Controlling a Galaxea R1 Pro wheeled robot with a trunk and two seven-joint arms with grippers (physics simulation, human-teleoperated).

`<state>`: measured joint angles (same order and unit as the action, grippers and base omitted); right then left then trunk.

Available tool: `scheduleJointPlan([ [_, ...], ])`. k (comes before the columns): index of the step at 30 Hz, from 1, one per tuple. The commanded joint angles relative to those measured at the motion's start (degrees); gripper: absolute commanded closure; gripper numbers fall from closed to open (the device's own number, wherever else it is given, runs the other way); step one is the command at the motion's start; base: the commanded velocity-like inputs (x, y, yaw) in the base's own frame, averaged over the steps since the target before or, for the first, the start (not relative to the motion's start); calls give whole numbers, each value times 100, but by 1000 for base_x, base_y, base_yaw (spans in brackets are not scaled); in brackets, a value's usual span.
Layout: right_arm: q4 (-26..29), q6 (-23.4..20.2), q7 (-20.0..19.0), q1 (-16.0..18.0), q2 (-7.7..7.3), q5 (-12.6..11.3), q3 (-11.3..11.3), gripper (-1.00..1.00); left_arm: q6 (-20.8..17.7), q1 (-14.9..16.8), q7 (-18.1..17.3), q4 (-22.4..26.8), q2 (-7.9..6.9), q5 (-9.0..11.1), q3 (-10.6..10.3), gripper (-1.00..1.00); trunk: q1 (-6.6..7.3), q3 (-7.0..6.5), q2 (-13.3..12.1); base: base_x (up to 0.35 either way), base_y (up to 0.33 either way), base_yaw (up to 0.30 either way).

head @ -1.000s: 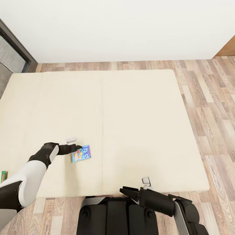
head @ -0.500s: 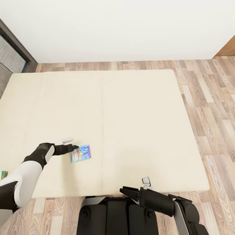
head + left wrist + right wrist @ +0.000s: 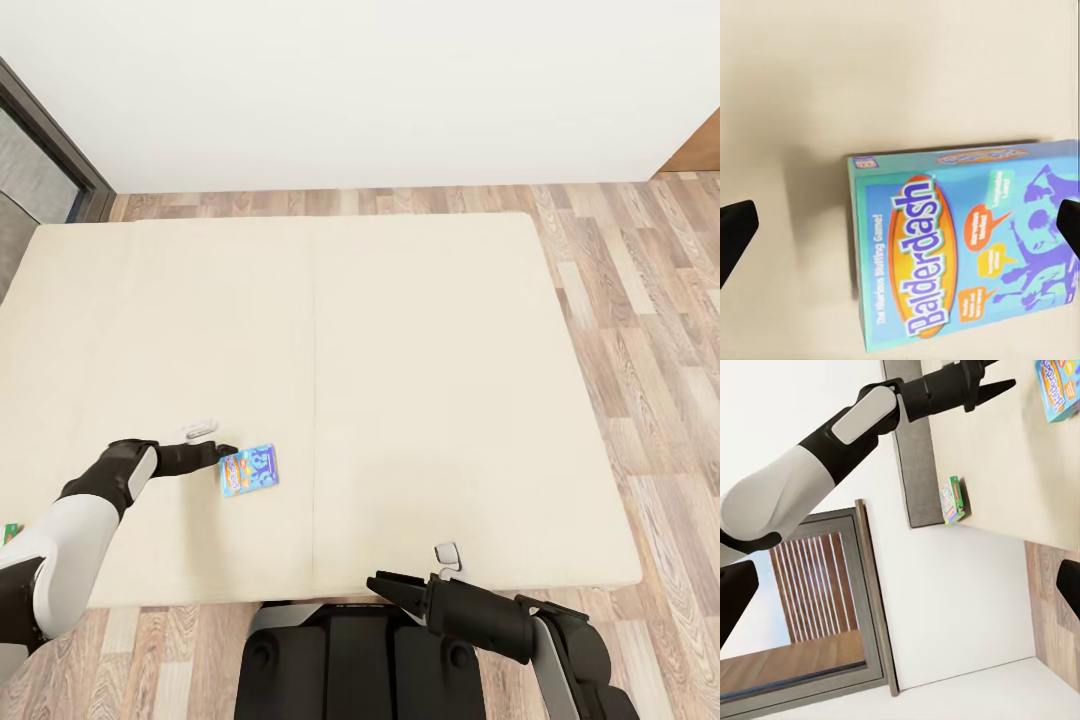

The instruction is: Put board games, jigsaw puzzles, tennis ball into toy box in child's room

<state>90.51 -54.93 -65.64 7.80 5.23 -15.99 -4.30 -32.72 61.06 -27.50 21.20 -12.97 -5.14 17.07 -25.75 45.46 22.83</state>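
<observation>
Cream bed (image 3: 420,380): left gripper (image 3: 212,442) spread wide just beside the blue board game (image 3: 249,471), lying flat near the front edge. Risk: fingers shove the box instead of straddling it. Right gripper (image 3: 400,590) parked open at the front edge.

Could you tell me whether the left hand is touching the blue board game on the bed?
Apart. The left wrist view shows the left hand open, its dark fingertips at either side of the picture, with bare bed between the left one and the blue board game.
</observation>
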Motion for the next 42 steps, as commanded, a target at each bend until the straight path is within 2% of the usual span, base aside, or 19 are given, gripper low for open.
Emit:
scheduleJointPlan([
  [1, 1, -26, -19, 2, 5, 2, -9, -100, -33, 3, -47, 6, 6, -55, 46, -100, -3, 6, 9, 0, 0, 0],
  [21, 1, -18, -19, 2, 5, 0, -9, -100, -25, 2, -68, 7, 46, -99, 24, -100, -3, 14, 9, 0, 0, 0],
  [35, 1, -20, -19, 2, 5, 0, -9, -100, -11, 2, -68, 4, 48, -104, 24, -100, -3, 100, 9, 0, 0, 0],
  [42, 1, -23, -19, 2, 5, 0, -9, -100, 197, 2, -69, -81, 49, -99, 25, -100, -3, 150, 9, 0, 0, 0],
])
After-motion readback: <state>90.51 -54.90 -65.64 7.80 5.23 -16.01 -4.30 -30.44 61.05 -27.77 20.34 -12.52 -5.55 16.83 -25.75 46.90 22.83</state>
